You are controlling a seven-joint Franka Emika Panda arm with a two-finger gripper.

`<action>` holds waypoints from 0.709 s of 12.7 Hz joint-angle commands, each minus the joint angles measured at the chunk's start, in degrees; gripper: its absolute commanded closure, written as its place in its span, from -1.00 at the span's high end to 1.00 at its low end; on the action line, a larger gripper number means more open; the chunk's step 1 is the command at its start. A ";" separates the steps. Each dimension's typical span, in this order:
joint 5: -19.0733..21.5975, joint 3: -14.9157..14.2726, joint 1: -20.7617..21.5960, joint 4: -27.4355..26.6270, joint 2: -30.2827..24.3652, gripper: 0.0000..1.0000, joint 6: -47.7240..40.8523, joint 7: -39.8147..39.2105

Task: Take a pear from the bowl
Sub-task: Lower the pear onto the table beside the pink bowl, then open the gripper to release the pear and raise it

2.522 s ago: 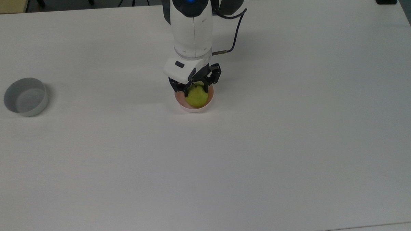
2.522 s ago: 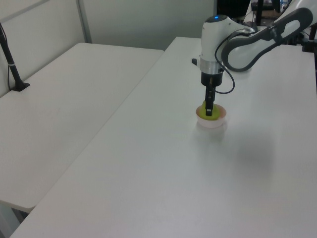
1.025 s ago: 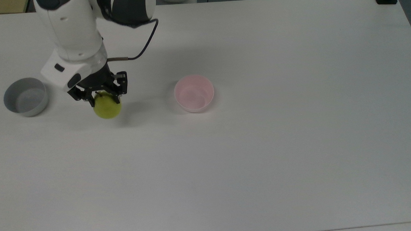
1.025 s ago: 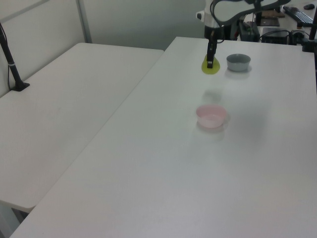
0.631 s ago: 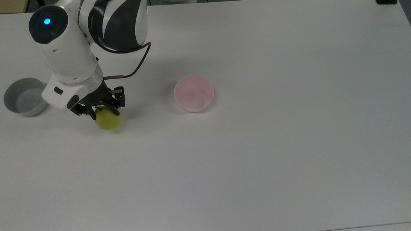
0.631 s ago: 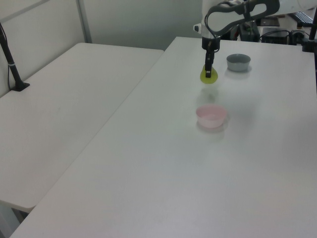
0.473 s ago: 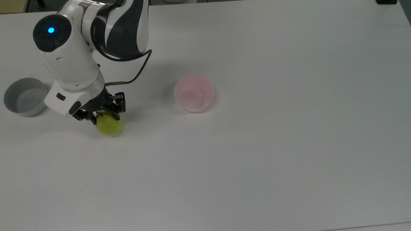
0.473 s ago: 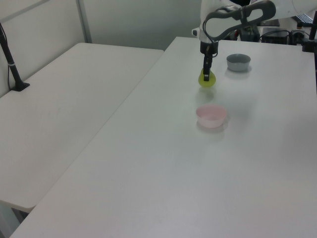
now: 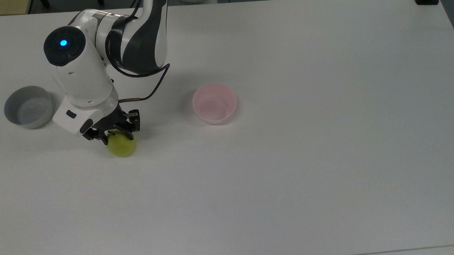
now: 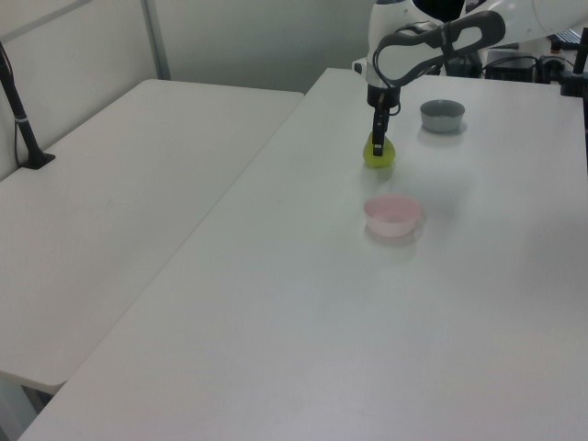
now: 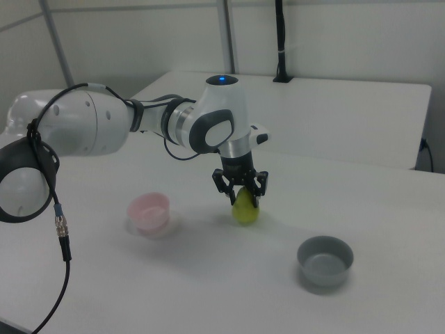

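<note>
In the top view, the claw [image 9: 112,134] pinches the top of the pear [image 9: 121,145], which sits low at the white counter [image 9: 288,159], between the grey bowl [image 9: 28,107] at the top view's left and the pink bowl [image 9: 214,103] nearer the middle; the pink bowl holds nothing. In the left view, the claw [image 10: 377,145] points straight down with the pear [image 10: 377,152] at its tip, its underside at or just above the counter [image 10: 276,322]; the grey bowl [image 10: 442,115] lies beyond it and the pink bowl [image 10: 392,215] nearer the camera. In the right view, the claw [image 11: 241,191] grips the pear [image 11: 244,207] from both sides, the pink bowl [image 11: 149,211] to the right view's left and the grey bowl [image 11: 325,261] to the right view's lower right.
</note>
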 commanded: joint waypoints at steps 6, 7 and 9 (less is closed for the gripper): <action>0.72 -0.35 0.57 -0.85 -5.93 1.00 -3.67 4.79; 0.72 -0.44 1.00 -1.46 -8.39 1.00 -5.43 5.15; 0.54 -0.44 1.01 -1.55 -12.09 1.00 -10.35 5.16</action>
